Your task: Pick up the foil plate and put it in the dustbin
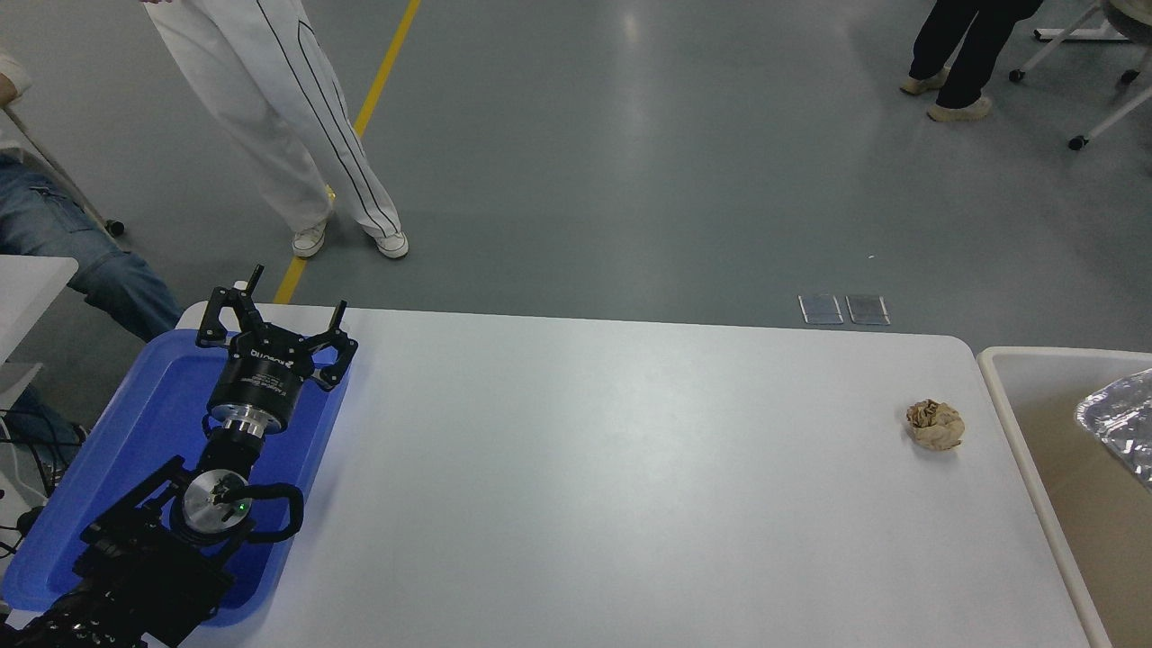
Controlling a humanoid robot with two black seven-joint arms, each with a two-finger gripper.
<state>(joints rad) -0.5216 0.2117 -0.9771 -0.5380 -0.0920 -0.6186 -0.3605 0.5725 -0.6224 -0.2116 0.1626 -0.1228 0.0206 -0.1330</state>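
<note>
Starting at the left edge, a flat blue plastic tray (pixel 117 450) is seen lying on the far left corner of the white rectangular table (pixel 585 486). The black left arm is extended from the lower left corner over this tray, and its black left end effector (pixel 274 315) is held above the tray's far end with its fingers (pixel 213 310) spread wide apart; nothing is gripped between them. Beyond the table's far left corner, a standing person in white trousers with thin dark stripes (pixel 297 135) is visible on the grey floor beside a yellow floor line (pixel 360 117), and a seated person's blue-jeaned leg (pixel 81 252) is cut off by the left edge.

The middle of the table is followed, toward the right end, by a small crumpled brown paper ball (pixel 935 425), which rests on the surface near the right edge. Just beside the table's right end, the large cream-white rectangular plastic dustbin (pixel 994 378) with a beige inside is positioned. The shiny silver crinkled foil plate (pixel 1120 425) is located within the dustbin's opening, partly cut off by the right edge; whether it is resting on the bottom cannot be told. The right arm and its end effector are not shown. A second person's dark-trousered legs (pixel 967 45) are seen at the top right.
</note>
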